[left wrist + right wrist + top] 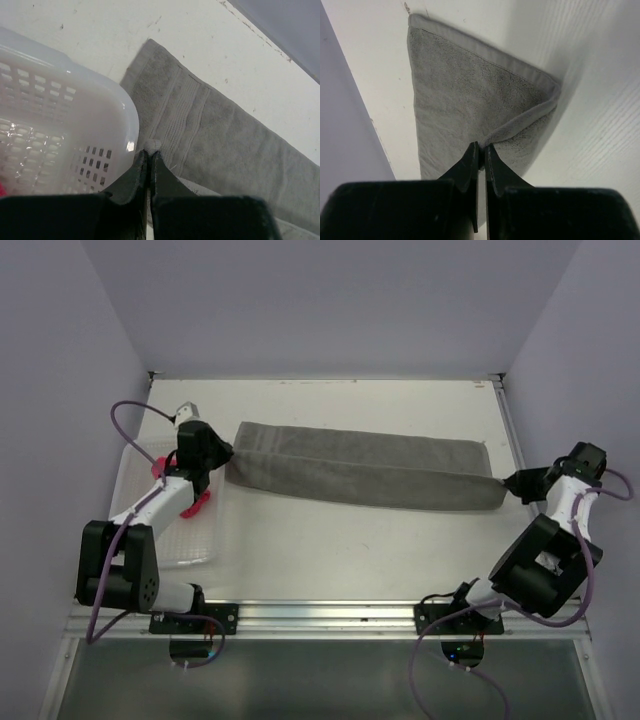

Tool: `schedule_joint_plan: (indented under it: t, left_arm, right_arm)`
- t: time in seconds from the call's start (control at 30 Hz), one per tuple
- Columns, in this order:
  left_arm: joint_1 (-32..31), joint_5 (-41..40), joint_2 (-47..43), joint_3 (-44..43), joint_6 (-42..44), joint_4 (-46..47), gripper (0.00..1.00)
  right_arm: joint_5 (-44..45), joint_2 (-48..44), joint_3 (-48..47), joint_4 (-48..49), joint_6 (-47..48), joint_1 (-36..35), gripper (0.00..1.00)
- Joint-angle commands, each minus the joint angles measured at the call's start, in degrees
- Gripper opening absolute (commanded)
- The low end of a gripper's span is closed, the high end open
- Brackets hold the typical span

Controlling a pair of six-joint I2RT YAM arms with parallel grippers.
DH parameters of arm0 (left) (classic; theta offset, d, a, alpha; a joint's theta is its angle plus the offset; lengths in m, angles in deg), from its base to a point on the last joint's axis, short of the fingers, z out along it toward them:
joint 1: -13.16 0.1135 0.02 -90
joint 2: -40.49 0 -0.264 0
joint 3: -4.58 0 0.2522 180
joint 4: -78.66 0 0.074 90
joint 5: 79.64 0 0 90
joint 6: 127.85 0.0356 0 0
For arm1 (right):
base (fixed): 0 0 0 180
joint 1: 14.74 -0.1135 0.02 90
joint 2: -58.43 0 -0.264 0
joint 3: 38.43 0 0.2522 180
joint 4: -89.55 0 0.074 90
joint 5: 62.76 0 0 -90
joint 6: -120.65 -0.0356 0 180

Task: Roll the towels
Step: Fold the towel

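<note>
Here the grey towel stretches lengthwise across the tabletop, left end effector clamped on one end, right end effector on the other.

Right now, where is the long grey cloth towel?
In the top view the long grey cloth towel lies across the middle of the white table, its ends pinched by the left gripper and right gripper.

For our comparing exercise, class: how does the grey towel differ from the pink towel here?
The grey towel lies stretched long on the table; the pink towel sits in the white basket. The left gripper and right gripper pinch the grey towel's ends; the pink towel is unheld and mostly hidden by the left arm. Neither is rolled.
</note>
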Motion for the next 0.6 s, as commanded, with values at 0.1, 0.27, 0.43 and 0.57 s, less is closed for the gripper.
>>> schedule_joint_plan:
  t: [0.1, 0.27, 0.43, 0.57]
  left_arm:
    - [-0.26, -3.77, 4.97, -7.29, -1.52, 2.26, 0.0]
    - [-0.26, -3.95, 7.96, -11.07, -1.34, 2.35, 0.0]
    - [-0.26, -3.95, 11.3, -14.58, -0.99, 2.0, 0.0]
    - [-0.35, -4.73, 12.97, -16.25, -0.38, 1.91, 0.0]
  right_arm:
    - [0.29, 5.59, -5.8, 5.6, -1.68, -3.73, 0.0]
    - [2.93, 8.93, -9.05, 5.87, -2.47, -5.4, 0.0]
    - [5.39, 12.1, -11.34, 6.31, -3.44, -5.4, 0.0]
    - [5.39, 14.82, -12.83, 7.46, -4.05, -5.4, 0.0]
